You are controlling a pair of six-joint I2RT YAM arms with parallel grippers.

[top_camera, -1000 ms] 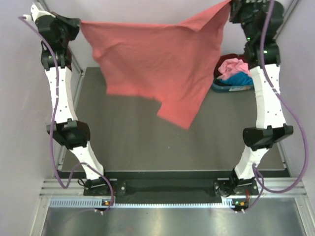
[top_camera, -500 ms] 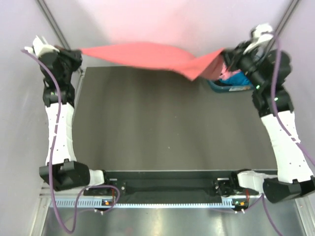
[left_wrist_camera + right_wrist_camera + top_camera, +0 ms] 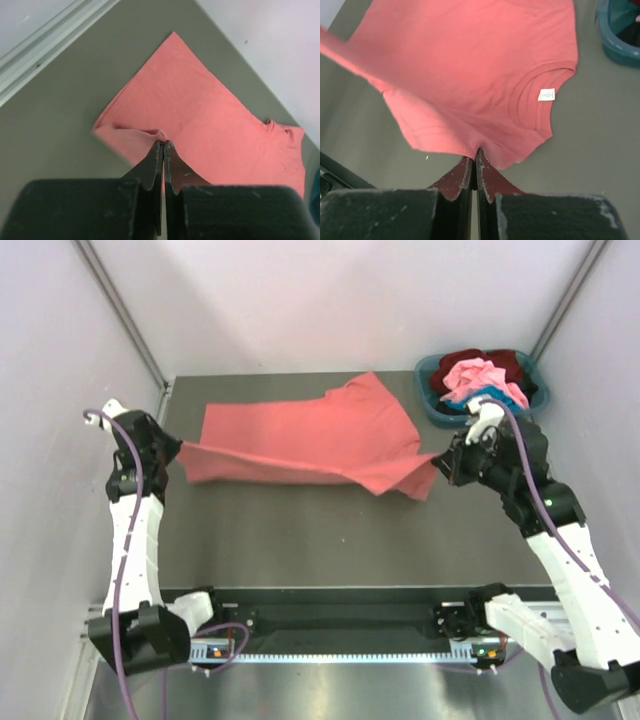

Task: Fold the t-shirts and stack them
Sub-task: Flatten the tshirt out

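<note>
While no fold shows yet, bench (image 3: 300, 535) carries red shirt (image 3: 310, 430) spread left of basket (image 3: 431, 405); other shirts (image 3: 476, 374) wait heaped inside basket. Left tool (image 3: 163, 144) and right tool (image 3: 475, 152) each clenched on a shirt edge; stack unstarted.

left arm (image 3: 135, 540) and right arm (image 3: 565, 540) reach forward and low, spread wide, left gripper (image 3: 178, 448) and right gripper (image 3: 441, 462) each pinched tight on an opposite edge of the salmon-red t-shirt (image 3: 310, 430).

Dark grey table (image 3: 300, 540), salmon-red t-shirt (image 3: 310, 430) across its far half, teal basket (image 3: 425, 380) in the far right corner.
</note>
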